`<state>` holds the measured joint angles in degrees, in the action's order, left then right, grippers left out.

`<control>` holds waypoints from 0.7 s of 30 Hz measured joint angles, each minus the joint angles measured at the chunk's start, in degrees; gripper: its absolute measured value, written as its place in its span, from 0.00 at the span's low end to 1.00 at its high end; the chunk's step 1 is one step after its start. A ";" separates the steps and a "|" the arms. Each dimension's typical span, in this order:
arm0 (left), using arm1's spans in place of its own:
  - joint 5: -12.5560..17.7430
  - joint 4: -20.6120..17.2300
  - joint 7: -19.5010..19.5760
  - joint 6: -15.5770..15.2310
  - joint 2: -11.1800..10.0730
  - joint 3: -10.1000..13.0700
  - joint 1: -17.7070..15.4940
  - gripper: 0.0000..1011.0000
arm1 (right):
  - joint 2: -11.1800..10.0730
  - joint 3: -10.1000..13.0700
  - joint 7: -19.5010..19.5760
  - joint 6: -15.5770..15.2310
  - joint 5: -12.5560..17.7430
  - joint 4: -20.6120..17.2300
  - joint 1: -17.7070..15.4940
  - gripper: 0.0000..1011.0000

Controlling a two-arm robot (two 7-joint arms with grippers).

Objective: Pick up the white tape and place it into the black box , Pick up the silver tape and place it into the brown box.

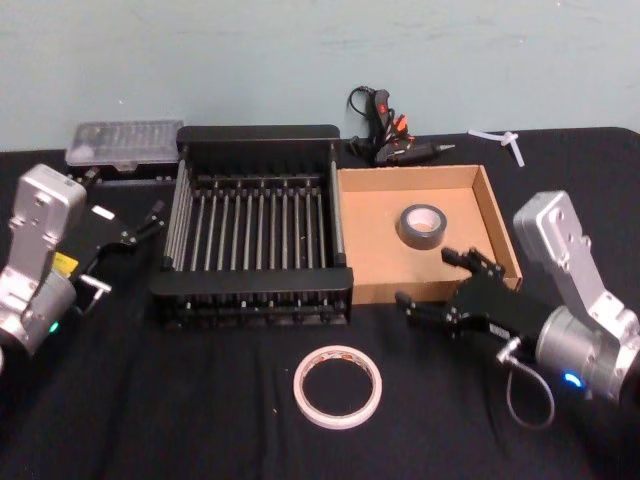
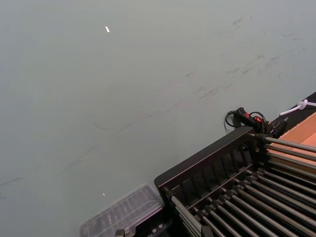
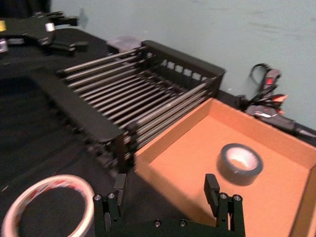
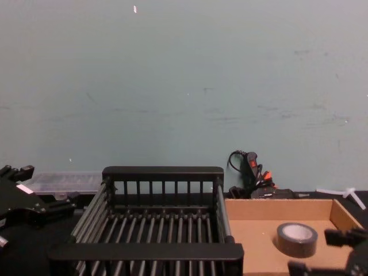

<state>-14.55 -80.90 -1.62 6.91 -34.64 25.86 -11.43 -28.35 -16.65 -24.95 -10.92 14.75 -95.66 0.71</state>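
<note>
The white tape [image 1: 299, 386] lies flat on the black cloth in front of the black box [image 1: 258, 134], and shows close by [image 3: 88, 207] in the right wrist view. The silver tape [image 1: 421, 226] lies flat on the floor of the brown box [image 1: 410, 177]; it also appears as silver tape [image 3: 225, 168] and silver tape [image 4: 296, 239]. My right gripper [image 1: 425, 277] hangs open and empty over the brown box's front wall, right of the white tape, its fingertips [image 3: 213, 184] spread wide. My left gripper [image 1: 141, 229] stands open at the left of the black box.
A black glue gun [image 1: 385, 130] lies behind the boxes by the wall. A clear plastic case [image 1: 125, 141] sits at the back left and a small white plastic piece [image 1: 505, 139] at the back right. The black box [image 4: 164, 172] and brown box [image 4: 276, 208] stand side by side.
</note>
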 joint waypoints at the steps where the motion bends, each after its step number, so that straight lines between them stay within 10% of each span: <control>1: 0.00 0.00 0.00 0.00 0.00 0.00 0.00 0.99 | -0.58 -0.22 -0.31 0.46 0.19 -0.47 -0.75 0.99; 21: 0.00 0.00 0.00 0.00 0.00 0.00 0.00 0.99 | -2.16 -5.91 -1.18 0.17 0.30 -1.25 -2.87 0.99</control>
<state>-14.55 -80.90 -1.62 6.91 -34.65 25.86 -11.43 -30.51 -22.57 -26.13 -10.74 15.05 -96.92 -2.16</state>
